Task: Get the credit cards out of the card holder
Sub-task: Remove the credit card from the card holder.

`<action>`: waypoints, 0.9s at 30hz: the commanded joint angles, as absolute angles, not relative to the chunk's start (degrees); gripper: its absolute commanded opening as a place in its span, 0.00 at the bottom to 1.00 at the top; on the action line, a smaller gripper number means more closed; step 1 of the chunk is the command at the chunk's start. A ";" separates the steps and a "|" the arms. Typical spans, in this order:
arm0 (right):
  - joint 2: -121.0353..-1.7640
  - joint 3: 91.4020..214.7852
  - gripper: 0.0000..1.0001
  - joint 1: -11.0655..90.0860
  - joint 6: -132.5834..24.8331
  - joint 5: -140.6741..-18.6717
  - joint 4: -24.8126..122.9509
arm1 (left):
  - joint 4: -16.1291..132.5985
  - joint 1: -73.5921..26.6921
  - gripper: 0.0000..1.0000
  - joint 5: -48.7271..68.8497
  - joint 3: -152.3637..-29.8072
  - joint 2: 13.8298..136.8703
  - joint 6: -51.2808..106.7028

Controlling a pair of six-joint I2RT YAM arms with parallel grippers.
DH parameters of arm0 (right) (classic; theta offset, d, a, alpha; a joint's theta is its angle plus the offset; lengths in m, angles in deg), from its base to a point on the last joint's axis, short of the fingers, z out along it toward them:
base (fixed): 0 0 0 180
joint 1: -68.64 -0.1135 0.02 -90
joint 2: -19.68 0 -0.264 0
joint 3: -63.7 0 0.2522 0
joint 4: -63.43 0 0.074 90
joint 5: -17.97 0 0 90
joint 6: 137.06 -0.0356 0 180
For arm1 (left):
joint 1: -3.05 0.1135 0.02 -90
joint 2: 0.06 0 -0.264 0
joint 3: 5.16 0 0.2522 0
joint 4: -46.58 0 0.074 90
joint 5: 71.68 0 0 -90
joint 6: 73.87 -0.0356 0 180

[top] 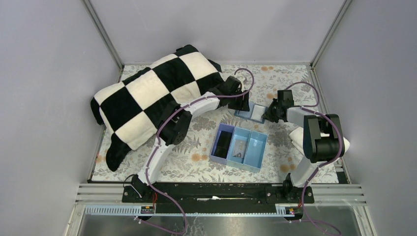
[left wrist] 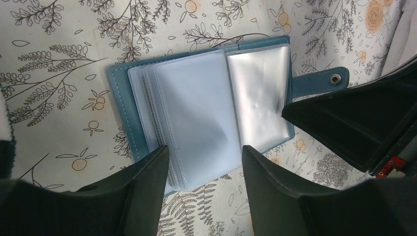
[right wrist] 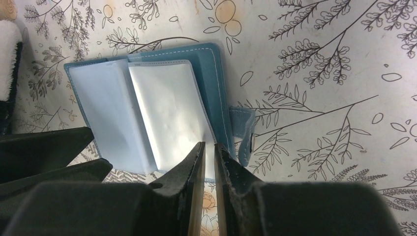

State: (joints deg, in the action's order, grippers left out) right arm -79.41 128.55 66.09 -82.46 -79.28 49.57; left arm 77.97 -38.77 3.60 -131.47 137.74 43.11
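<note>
Above the card holder (left wrist: 196,113), spread left claw (left wrist: 204,150) straddles its edge.

- The card holder (left wrist: 122,83) is blue-green, with a thin line of white stitches round its edge.
- Its see-through pockets (left wrist: 196,108) look pale grey and shiny white.
- The snap (left wrist: 336,78) on its strap is silver.
- The tablecloth (left wrist: 59,59) is white, with grey leafy twigs and little orange fruits and flowers.
- The blanket (top: 152,93) has big black and white squares.
- The tray (top: 257,145) is light blue, and one of its boxes looks darker blue.
- The left gripper (left wrist: 205,150) and right gripper (right wrist: 209,145) are black.
- The cables (top: 244,69) are purple.
</note>
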 commanded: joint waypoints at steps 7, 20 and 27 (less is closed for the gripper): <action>-79.64 127.74 0.19 66.28 -82.12 -80.86 51.52 | 72.08 -38.92 0.55 -5.74 -131.68 135.93 46.07; -79.11 126.59 0.19 66.38 -82.92 -81.70 52.50 | 66.27 -39.06 0.54 -12.93 -130.20 137.01 51.73; -78.67 126.28 0.19 66.77 -82.95 -81.60 52.37 | 63.88 -39.09 0.50 -14.24 -129.66 136.84 53.40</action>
